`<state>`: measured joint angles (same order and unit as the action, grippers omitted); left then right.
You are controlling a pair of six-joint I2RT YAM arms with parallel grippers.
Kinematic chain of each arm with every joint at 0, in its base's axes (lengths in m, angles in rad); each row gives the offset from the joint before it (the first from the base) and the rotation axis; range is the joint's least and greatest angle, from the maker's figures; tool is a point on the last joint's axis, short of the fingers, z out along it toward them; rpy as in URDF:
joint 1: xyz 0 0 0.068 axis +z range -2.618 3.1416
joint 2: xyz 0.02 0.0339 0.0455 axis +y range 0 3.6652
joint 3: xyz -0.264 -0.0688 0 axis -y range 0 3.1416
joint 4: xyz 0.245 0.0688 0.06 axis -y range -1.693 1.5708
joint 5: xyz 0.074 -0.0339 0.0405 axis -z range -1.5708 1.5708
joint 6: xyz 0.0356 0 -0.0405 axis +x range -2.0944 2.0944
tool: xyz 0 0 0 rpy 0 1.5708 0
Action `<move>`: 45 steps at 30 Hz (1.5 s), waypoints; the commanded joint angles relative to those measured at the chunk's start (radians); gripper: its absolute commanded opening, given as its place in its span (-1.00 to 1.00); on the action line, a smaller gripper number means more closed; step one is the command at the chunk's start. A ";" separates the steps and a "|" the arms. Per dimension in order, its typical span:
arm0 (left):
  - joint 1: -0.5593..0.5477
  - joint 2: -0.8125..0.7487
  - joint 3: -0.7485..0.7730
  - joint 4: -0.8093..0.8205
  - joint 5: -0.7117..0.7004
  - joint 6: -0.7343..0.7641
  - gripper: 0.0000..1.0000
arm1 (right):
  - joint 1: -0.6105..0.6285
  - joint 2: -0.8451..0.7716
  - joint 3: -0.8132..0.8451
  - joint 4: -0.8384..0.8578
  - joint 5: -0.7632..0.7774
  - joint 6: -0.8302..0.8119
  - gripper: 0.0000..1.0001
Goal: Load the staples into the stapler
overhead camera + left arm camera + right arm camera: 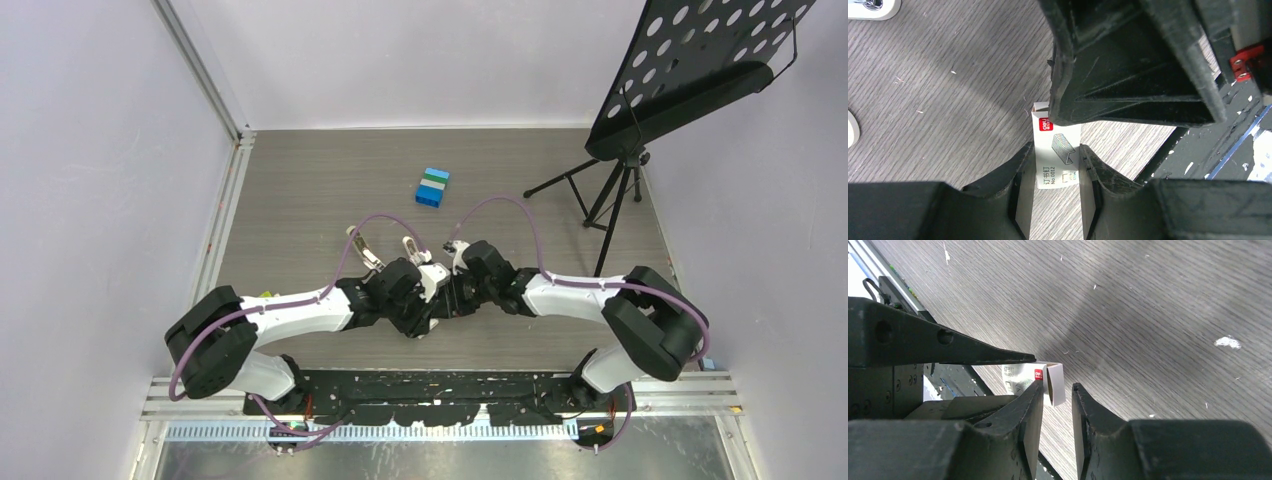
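Note:
The staples box point(1057, 155) is a small white carton with a red mark and a drawing of staples. My left gripper point(1057, 146) is shut on its sides and holds it just above the table. The box's end flap point(1056, 384) stands open. My right gripper point(1058, 387) is open with a narrow gap, its tips at that flap and facing the left gripper. In the top view both grippers point(440, 292) meet at the table's near middle. The slim stapler point(368, 252) lies just behind the left arm.
A short white object point(412, 247) lies beside the stapler; a white piece point(868, 7) shows at the left wrist view's top corner. Blue and green bricks point(433, 187) sit further back. A music stand point(615, 195) stands at the right. The black base plate point(440, 385) borders the near edge.

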<state>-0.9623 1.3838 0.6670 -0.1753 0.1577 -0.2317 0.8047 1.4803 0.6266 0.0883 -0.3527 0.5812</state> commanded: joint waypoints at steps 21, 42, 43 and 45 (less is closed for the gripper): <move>-0.006 -0.023 0.024 0.048 -0.005 -0.017 -0.41 | 0.064 0.050 0.094 -0.068 0.119 -0.047 -0.64; -0.006 -0.010 -0.010 0.093 -0.024 -0.023 -0.42 | 0.080 0.094 0.122 -0.117 0.166 -0.048 -0.76; -0.006 -0.013 -0.012 0.093 -0.026 -0.023 -0.42 | 0.080 0.094 0.122 -0.120 0.168 -0.050 -0.77; -0.006 -0.013 -0.017 0.095 -0.024 -0.023 -0.42 | 0.083 0.095 0.123 -0.122 0.171 -0.051 -0.78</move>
<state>-0.9623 1.4029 0.6571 -0.1562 0.1341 -0.2550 0.8776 1.5650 0.7185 -0.0032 -0.2237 0.5510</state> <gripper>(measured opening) 0.346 0.116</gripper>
